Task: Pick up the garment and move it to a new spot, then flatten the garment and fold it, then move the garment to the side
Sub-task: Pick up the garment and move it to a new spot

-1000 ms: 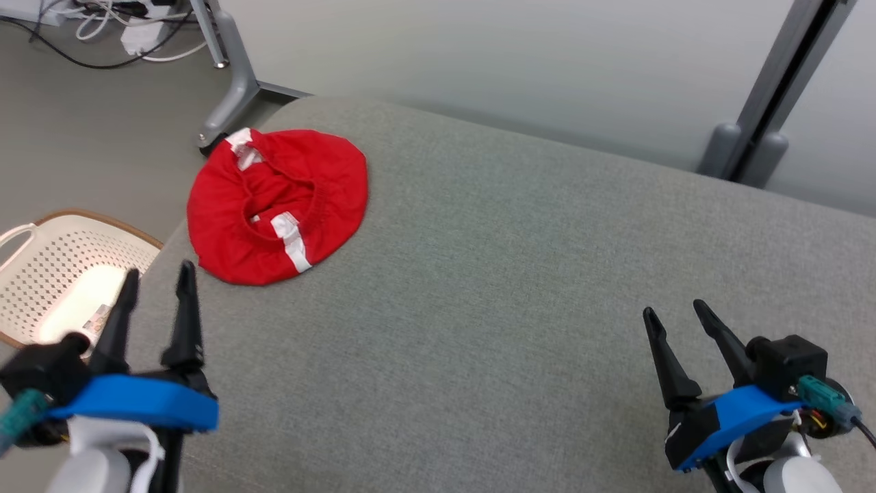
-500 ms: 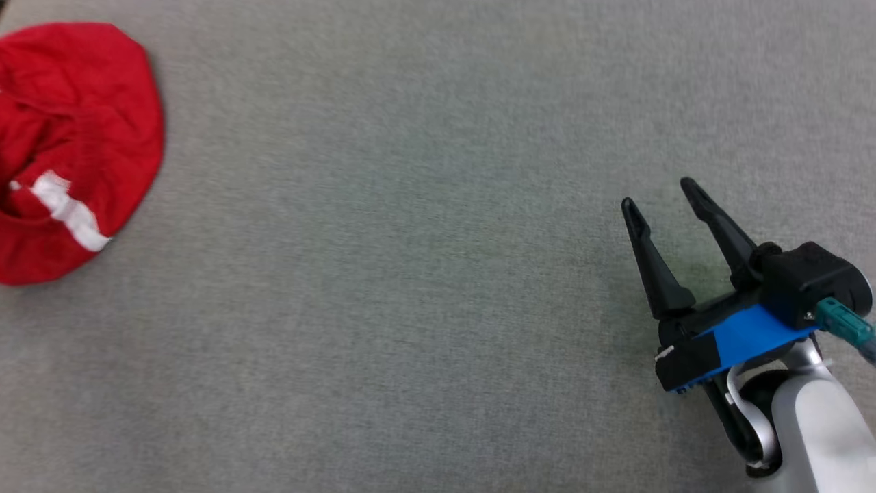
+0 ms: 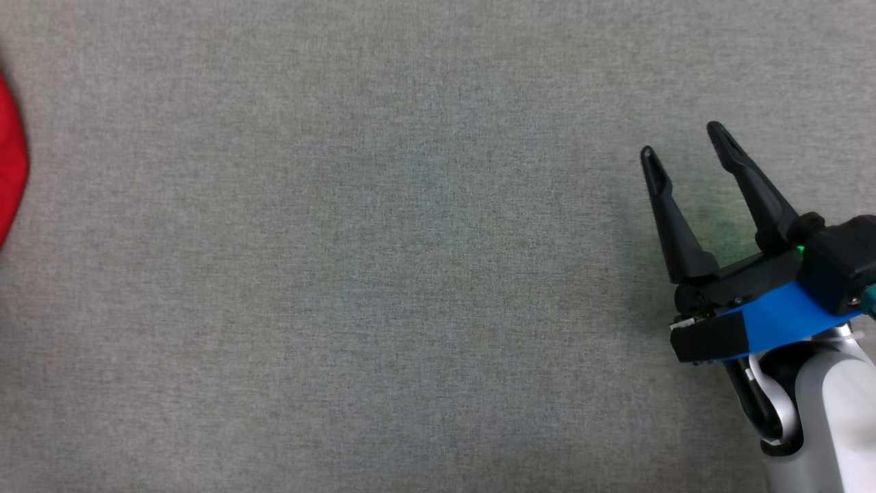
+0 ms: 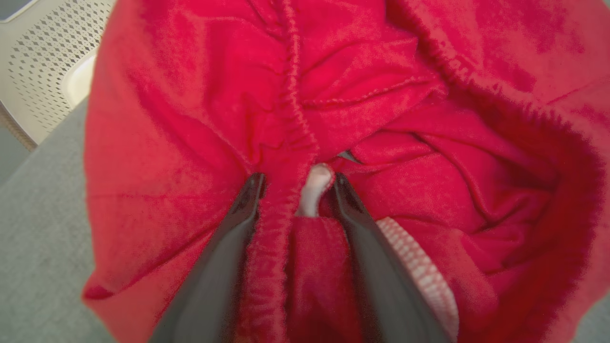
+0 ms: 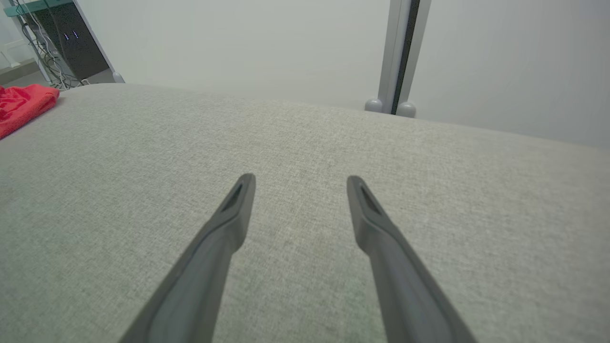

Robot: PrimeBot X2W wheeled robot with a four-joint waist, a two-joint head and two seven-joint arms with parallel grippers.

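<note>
The garment (image 4: 190,95) is red, crumpled cloth with an elastic seam and a white stripe, lying on a grey cushion. My left gripper (image 4: 297,180) presses down into it, and its fingers stand apart astride a ridge of the seam with a small white tab between the tips. In the head view a sliver of the garment (image 3: 10,157) shows at the left edge. My right gripper (image 3: 682,142) hovers open over bare cushion at the right, far from the cloth. In the right wrist view the right gripper (image 5: 300,180) holds nothing, and the garment (image 5: 21,107) lies far off at the left.
The grey cushion (image 3: 383,274) stretches wide between the garment and the right gripper. A white perforated basket (image 4: 43,57) stands on the floor beyond the cushion's edge by the garment. Behind the cushion are a pale wall, a grey post (image 5: 400,52) and cabled equipment (image 5: 52,43).
The head camera has swung down and to the right, so the garment has slid to the picture's left edge and the left gripper has left it. The right gripper stays open.
</note>
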